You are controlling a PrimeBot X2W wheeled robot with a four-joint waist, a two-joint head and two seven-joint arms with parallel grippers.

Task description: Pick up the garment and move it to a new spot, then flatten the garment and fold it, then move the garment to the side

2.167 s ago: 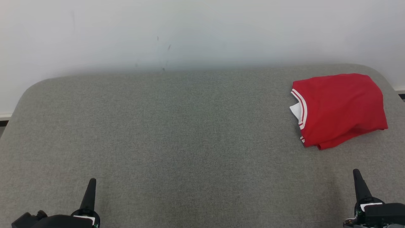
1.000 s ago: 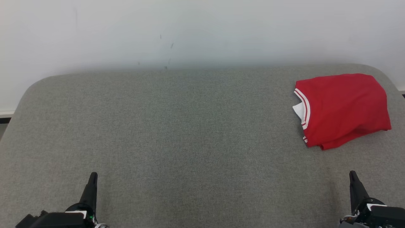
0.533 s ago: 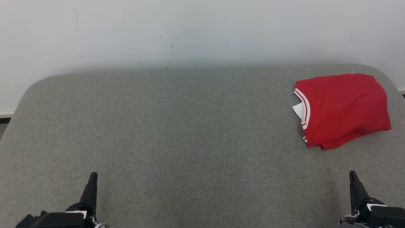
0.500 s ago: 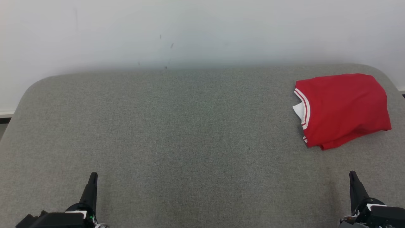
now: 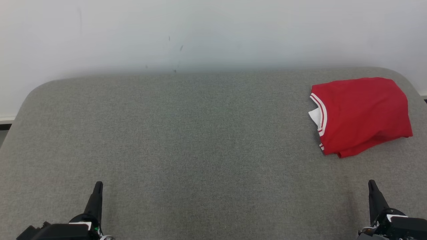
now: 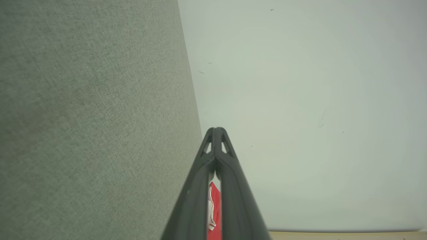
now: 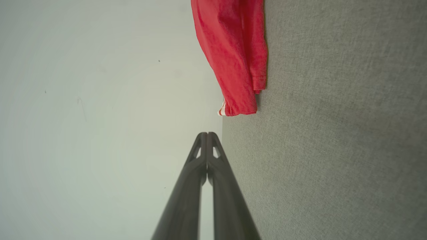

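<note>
At the lower left of the head view, the left claw [image 5: 97, 186] sits low over the near edge of the grey fabric-covered desk [image 5: 200, 133]. Its two dark fingers are pressed together to a single point. The left wrist view confirms it: the left claw [image 6: 216, 130] is clenched tip to tip and grasps nothing. The right claw [image 5: 372, 185] mirrors it at the lower right of the head view. In the right wrist view the right claw [image 7: 206, 135] is likewise clenched on nothing. Both are drawn back to the near corners with bare cloth around them, which looks like a parked pose meant to keep them off the work.

Beyond them the middle of the desk lies bare. The garment [image 5: 362, 113] is at the upper right of the head view, near the far right corner of the desk and well apart from both claws. It is a red top folded into a compact, roughly rectangular bundle. Its white-striped collar band and a scrap of white lining face the frame's centre, and a loose hem peeks out along its lower edge. The right wrist view shows the garment [image 7: 233, 50] lying flat in stacked layers. A sliver of the garment [image 6: 215, 203] shows through the left claw's finger gap.

Folded and set off to the side, it suggests the task is at or near its end.

Farthest back is the plain pale wall [image 5: 213, 33].
</note>
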